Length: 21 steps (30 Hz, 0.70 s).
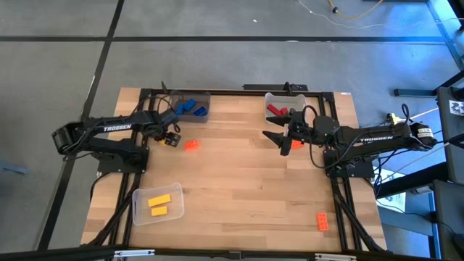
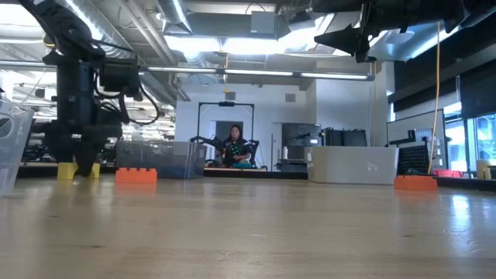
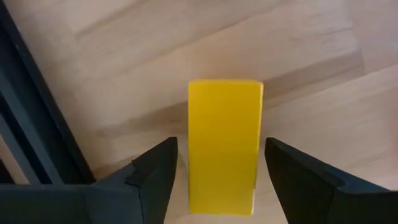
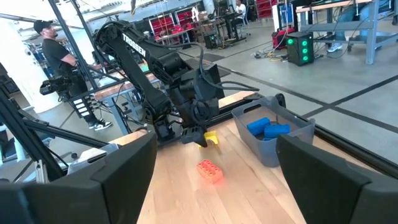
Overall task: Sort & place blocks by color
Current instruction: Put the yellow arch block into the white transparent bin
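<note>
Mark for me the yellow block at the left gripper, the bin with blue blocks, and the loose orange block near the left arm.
yellow block (image 3: 224, 146): left wrist view, middle of top face.
blue-block bin (image 4: 297, 135): right wrist view, clear side wall.
orange block (image 1: 191, 144): high view, block's centre.

Pale wood counter (image 1: 239, 188) on black frame. Three clear bins: one at the far left (image 1: 205, 109), one at the far right (image 1: 278, 98), one near-left (image 1: 138, 206). Grey floor around. Person seated in room beyond (image 2: 235, 146); another stands by a bench (image 4: 59, 59)
</note>
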{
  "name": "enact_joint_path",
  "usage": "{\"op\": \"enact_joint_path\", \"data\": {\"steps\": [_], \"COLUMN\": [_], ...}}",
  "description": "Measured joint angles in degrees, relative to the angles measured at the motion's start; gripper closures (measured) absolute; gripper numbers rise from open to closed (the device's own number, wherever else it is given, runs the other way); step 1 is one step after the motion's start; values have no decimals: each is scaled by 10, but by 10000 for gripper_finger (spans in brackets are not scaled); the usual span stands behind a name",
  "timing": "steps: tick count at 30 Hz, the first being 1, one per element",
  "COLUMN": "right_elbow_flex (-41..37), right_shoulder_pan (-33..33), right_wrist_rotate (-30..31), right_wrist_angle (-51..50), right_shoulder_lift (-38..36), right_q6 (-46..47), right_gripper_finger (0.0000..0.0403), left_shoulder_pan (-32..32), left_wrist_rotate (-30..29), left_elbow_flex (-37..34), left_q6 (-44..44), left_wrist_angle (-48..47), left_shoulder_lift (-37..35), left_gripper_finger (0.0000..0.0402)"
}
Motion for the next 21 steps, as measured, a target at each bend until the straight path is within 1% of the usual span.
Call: {"op": "enact_joint_path", "data": {"steps": [2, 4, 9, 10, 13, 17, 19, 21], "right_elbow_flex": [0, 0, 0, 0, 0, 0, 0, 0], "right_shoulder_pan": [0, 0, 0, 0, 0, 0, 0, 0], "right_wrist_rotate": [0, 0, 0, 0, 0, 0, 0, 0], "right_wrist_angle": [0, 0, 0, 0, 0, 0, 1, 1], "right_shoulder_lift": [0, 0, 0, 0, 0, 0, 0, 0], "right_q6": [0, 0, 0, 0, 3, 17, 18, 18], "right_gripper_finger": [73, 73, 73, 73, 73, 73, 73, 73], "left_shoulder_pan": [0, 0, -3, -5, -17, -41, -59, -80], "left_wrist_rotate": [5, 9, 20, 27, 42, 45, 52, 71], "left_elbow_flex": [-1, -1, 0, 0, 9, 38, 56, 73], "left_q6": [-1, -1, -1, -1, 0, 14, 34, 61], "left_wrist_angle": [0, 1, 10, 16, 34, 68, 106, 168], "left_shoulder_lift": [0, 0, 0, -2, -15, -47, -73, -99], "left_gripper_finger": [180, 201, 276, 282, 282, 282, 282, 282]}}
